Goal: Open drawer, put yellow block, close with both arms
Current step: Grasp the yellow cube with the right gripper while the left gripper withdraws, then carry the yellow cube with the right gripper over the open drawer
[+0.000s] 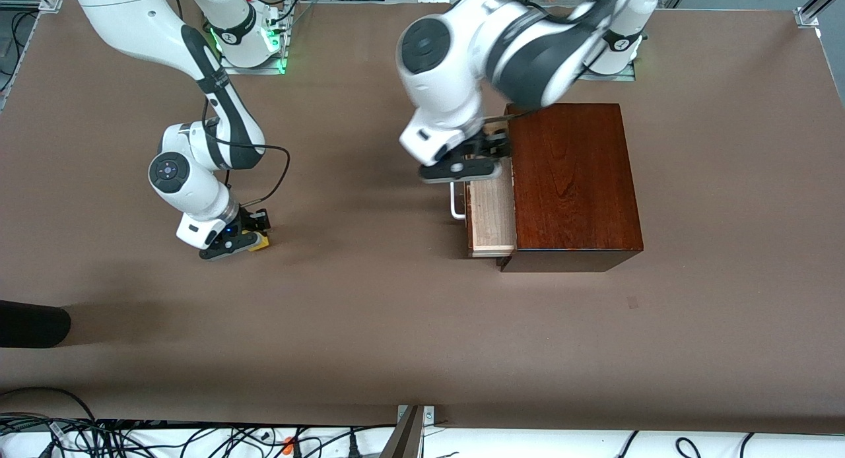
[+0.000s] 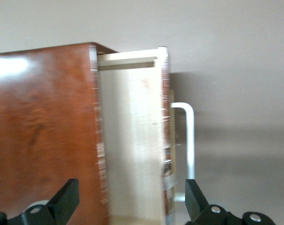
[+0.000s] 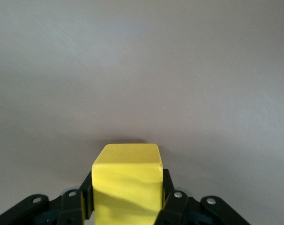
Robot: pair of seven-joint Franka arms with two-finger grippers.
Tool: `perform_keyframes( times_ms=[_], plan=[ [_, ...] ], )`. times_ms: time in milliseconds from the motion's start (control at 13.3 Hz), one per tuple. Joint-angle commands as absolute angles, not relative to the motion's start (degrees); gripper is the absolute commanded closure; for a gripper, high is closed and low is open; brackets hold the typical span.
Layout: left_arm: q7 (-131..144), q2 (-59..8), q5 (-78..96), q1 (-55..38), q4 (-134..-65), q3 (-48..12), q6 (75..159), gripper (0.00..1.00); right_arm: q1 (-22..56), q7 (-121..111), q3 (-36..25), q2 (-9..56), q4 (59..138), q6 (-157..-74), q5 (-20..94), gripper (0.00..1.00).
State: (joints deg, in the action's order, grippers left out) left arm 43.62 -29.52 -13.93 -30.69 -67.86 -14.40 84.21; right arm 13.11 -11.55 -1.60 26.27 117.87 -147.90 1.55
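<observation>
Brown desk (image 1: 396,326) fills the front view, w/ cables along its near edge and the arms' bases w/ green lights at the top.

Right hand (image 1: 254,237) sits low at the desk, toward the right arm's end, fingers (image 3: 172,201) closed tight on both sides of the yellow block (image 1: 259,241). In the right wrist view the block (image 3: 128,185) fills the gap between the fingertips, its top face clear of them; bare desk ahead of it. Whether the block touches the desk or is just off it – can't tell.

Left hand (image 1: 476,161) is over the drawer (image 1: 492,214), at the end of it farther from the front camera, right beside the mahogany box (image 1: 574,181). Fingers (image 2: 198,199) are spread wide, holding nothing; in the left wrist view one fingertip is over the box top (image 2: 43,122), the other over the desk by the white handle (image 2: 189,140), the drawer's open tray (image 2: 132,140) between them.

Drawer is pulled partway out of the box toward the right arm's end, pale wood inside showing, handle (image 1: 455,204) on its outer face. Block and right hand are well apart from the drawer.
</observation>
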Motion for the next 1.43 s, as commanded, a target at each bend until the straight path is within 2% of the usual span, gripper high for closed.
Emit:
perform_keyframes(
  times_ms=[0, 226, 301, 527, 678, 829, 1130, 1356],
  plan=[
    [36.4, -23.7, -8.1, -22.4, -69.3, -15.0, 80.5, 0.0, 13.1, -12.1, 1.0, 24.3, 112.6, -141.3, 0.9, 1.0],
    [28.5, -20.3, -5.3, -13.5, -69.3, -15.0, 75.9, 0.0, 14.1, -12.4, 4.6, 24.3, 102.6, -128.0, 0.4, 1.0],
    [24.6, -19.1, -4.8, -10.8, -69.8, -14.8, 75.6, 0.0, 14.7, -13.7, 6.1, 24.3, 101.1, -126.0, 0.2, 1.0],
    [11.0, -14.4, -3.7, -4.2, -74.2, -14.2, 77.9, 0.0, 18.2, -15.3, 9.9, 24.3, 95.8, -124.5, -0.2, 1.0],
    [5.8, -7.2, -3.7, -3.6, -84.3, -9.7, 85.5, 0.0, 24.7, -15.2, 9.9, 24.7, 91.2, -121.0, -1.9, 1.0],
    [1.8, -2.6, -3.2, -3.7, -90.9, -6.4, 90.3, 0.0, 31.0, -15.1, 9.9, 26.5, 85.6, -117.0, -6.7, 1.0],
    [-4.6, 1.8, -3.0, -4.0, -97.8, -1.8, 94.0, 0.0, 42.4, -15.2, 9.8, 29.5, 77.4, -116.6, -7.8, 1.0],
    [-4.2, 2.3, -3.2, -3.6, -99.0, -1.4, 94.1, 0.0, 47.9, -11.6, 9.8, 31.5, 75.6, -117.2, -9.6, 1.0]
  ],
)
